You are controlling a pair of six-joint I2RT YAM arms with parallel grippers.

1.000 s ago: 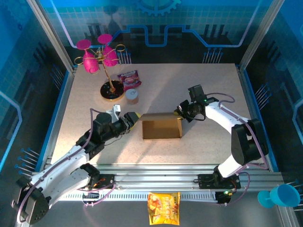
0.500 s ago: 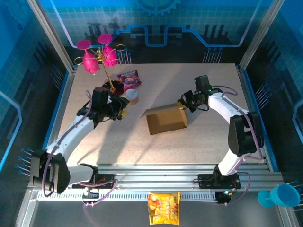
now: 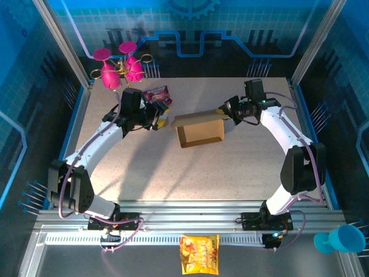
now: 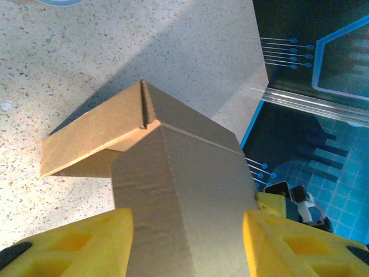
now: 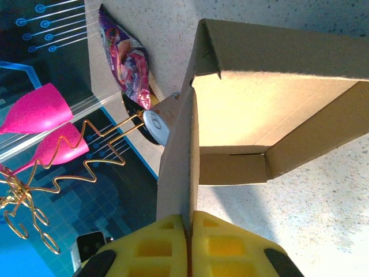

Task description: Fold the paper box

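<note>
The paper box [image 3: 202, 134] is a brown cardboard tray with its open side up, on the table's middle toward the back. My left gripper [image 3: 163, 120] is at its left end. In the left wrist view a folded cardboard flap [image 4: 190, 167] fills the gap between the yellow fingers [image 4: 69, 245], but the left gripper [image 4: 187, 231] is half open. My right gripper [image 3: 226, 113] is at the box's back right corner. In the right wrist view the right gripper [image 5: 190, 222] is shut on the thin edge of a raised wall of the box [image 5: 259, 98].
A gold stand with pink cups [image 3: 118, 69] stands at the back left, with a purple snack packet [image 3: 157, 95] beside it. A small can [image 5: 155, 124] sits just left of the box. Off the table lie a yellow snack bag [image 3: 199, 254] and a blue cup [image 3: 340, 239].
The box has moved from the table's middle toward the back and turned slightly. Both grippers moved back with it.
</note>
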